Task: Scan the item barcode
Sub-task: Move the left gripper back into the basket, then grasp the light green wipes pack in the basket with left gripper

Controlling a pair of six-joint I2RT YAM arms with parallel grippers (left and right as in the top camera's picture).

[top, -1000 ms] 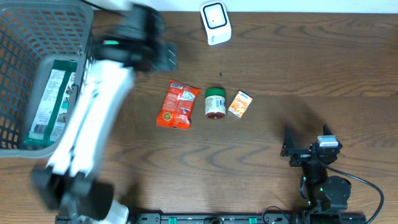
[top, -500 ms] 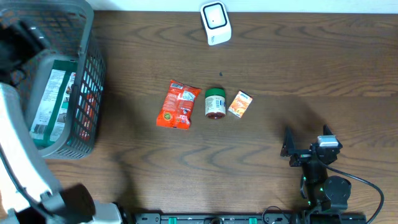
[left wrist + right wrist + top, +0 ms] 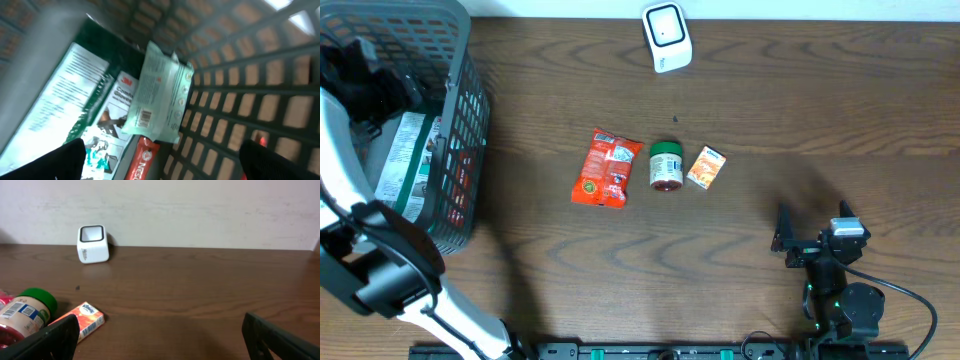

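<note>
Left claw [image 3: 162,159]: mine, reaching down into the grey mesh basket [image 3: 460,130] at the far left of the table [image 3: 770,110]; my jaws stand wide apart with nothing between them.

Pale green pouch [image 3: 160,92]: it lies inside the basket, straight ahead of my left claw and in line with the gap between my fingers. It touches neither finger.

Barcode [image 3: 145,117]: a small white label on the pouch's upper face, turned towards my wrist camera.

Under the pouch: a green and white printed pack [image 3: 65,95] lying flat, partly covered by the pouch; the picture is too blurred for me to read it.

Red packet [image 3: 145,162]: it pokes out from under the pouch's nearer end, close to my claw.

Basket wall: the mesh runs just beside the pouch's right edge.

Right claw [image 3: 160,342]: parked low at the near right of the table, jaws spread wide and holding nothing.

White scanner [image 3: 666,36]: upright at the far edge, mid-table, well apart from both claws.

Mid-table row: a red snack pouch [image 3: 607,168], a green-lidded jar [image 3: 666,166] on its side and a small orange box [image 3: 706,167], left to right, close together.
</note>
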